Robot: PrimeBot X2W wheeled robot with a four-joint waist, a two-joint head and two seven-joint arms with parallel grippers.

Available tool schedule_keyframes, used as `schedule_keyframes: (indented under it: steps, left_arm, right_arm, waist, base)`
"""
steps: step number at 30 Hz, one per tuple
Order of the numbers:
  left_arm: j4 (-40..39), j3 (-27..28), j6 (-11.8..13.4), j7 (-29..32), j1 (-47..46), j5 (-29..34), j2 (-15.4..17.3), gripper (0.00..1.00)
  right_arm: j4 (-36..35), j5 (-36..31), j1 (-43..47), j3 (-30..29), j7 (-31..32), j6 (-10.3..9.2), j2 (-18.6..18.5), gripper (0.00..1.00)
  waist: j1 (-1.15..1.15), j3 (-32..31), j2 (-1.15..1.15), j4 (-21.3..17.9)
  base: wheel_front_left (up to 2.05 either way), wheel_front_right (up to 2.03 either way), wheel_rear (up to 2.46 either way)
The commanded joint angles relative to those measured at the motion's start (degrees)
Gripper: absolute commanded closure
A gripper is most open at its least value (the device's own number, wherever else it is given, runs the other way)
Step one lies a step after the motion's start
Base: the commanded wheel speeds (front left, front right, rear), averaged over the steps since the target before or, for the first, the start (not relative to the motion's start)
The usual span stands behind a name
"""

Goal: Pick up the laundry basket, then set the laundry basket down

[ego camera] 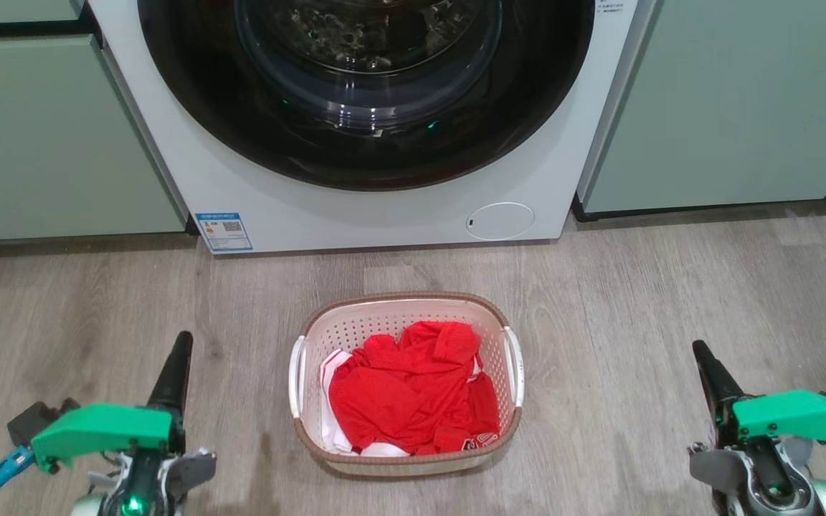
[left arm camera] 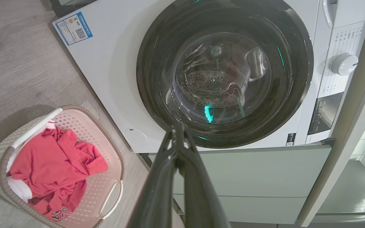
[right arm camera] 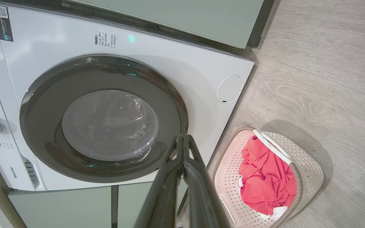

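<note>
Left fingers (ego camera: 173,376) pressed together into one dark blade, gripping nothing, pointing toward the washing machine (ego camera: 355,215); in the left wrist view the closed tips (left arm camera: 177,129) stand before its round glass door (left arm camera: 223,79). Right fingers (ego camera: 715,380) likewise pressed together and holding nothing, mirrored on the opposite side. The laundry basket (ego camera: 406,295) rests on the wooden floor (ego camera: 671,287) between the two pairs of fingers, well apart from each, with one white handle (ego camera: 297,376) turned toward the left fingers and the other (ego camera: 515,365) toward the right. It holds a crumpled red garment (ego camera: 406,394) with white trim. Basket stands just in front of the machine, not touching it; pale green cabinets (ego camera: 728,107) flank the machine on both sides
</note>
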Motion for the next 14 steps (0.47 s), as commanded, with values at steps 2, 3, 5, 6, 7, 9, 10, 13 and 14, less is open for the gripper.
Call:
schedule_keyframes:
  steps: [2,3,5,6,7,9,10,13,14]
  left_arm:
    - [-1.5,2.6,-0.7,0.7,-3.5,-2.6,0.8,1.0]
    - [-1.5,2.8,-0.8,0.9,-3.5,-3.2,0.8,1.0]
    - [-1.5,3.1,-0.9,1.3,-3.6,-4.4,0.8,1.0]
    - [-1.5,3.3,-1.0,1.4,-3.6,-5.0,0.8,1.0]
    - [-1.4,3.4,-1.1,1.6,-3.6,-5.7,0.8,1.0]
    - [-1.4,3.7,-1.2,1.9,-3.7,-6.9,0.8,1.0]
    - [-1.4,3.9,-1.3,2.1,-3.7,-7.6,0.7,1.0]
    - [-1.3,4.4,-1.5,2.6,-3.9,-9.4,0.7,1.0]
    - [-1.3,4.6,-1.6,2.8,-3.9,-10.1,0.7,1.0]
  right_arm:
    - [-1.7,2.3,-3.3,0.4,0.8,0.35,-0.8,1.0]
    - [-1.7,2.9,-3.3,0.3,1.0,0.36,-0.8,1.0]
    - [-1.7,3.9,-3.4,0.1,1.3,0.36,-0.7,1.0]
    - [-1.7,4.5,-3.4,-0.1,1.5,0.37,-0.7,1.0]
    - [-1.7,5.0,-3.4,-0.2,1.7,0.37,-0.7,1.0]
    - [-1.7,6.1,-3.4,-0.4,2.0,0.38,-0.7,1.0]
    - [-1.6,6.7,-3.4,-0.5,2.2,0.38,-0.7,1.0]
    - [-1.6,8.3,-3.5,-0.9,2.7,0.39,-0.7,1.0]
    - [-1.6,8.9,-3.5,-1.0,2.9,0.39,-0.7,1.0]
  waist:
    - [0.0,0.0,0.0,-0.1]
    - [0.0,0.0,0.0,-0.1]
    - [0.0,-0.1,0.0,-0.1]
    - [0.0,-0.1,0.0,-0.2]
    - [0.0,-0.1,0.0,-0.2]
    - [0.0,-0.1,0.0,-0.2]
    - [0.0,-0.1,0.0,-0.3]
    - [0.0,-0.1,0.0,-0.4]
    - [0.0,-0.2,0.0,-0.4]
  base:
    - [0.0,0.0,0.0]
    - [0.0,0.0,0.0]
    - [0.0,0.0,0.0]
    - [0.0,0.0,0.0]
    - [0.0,0.0,0.0]
    - [0.0,0.0,0.0]
    - [0.0,0.0,0.0]
    - [0.0,0.0,0.0]
    - [0.0,0.0,0.0]
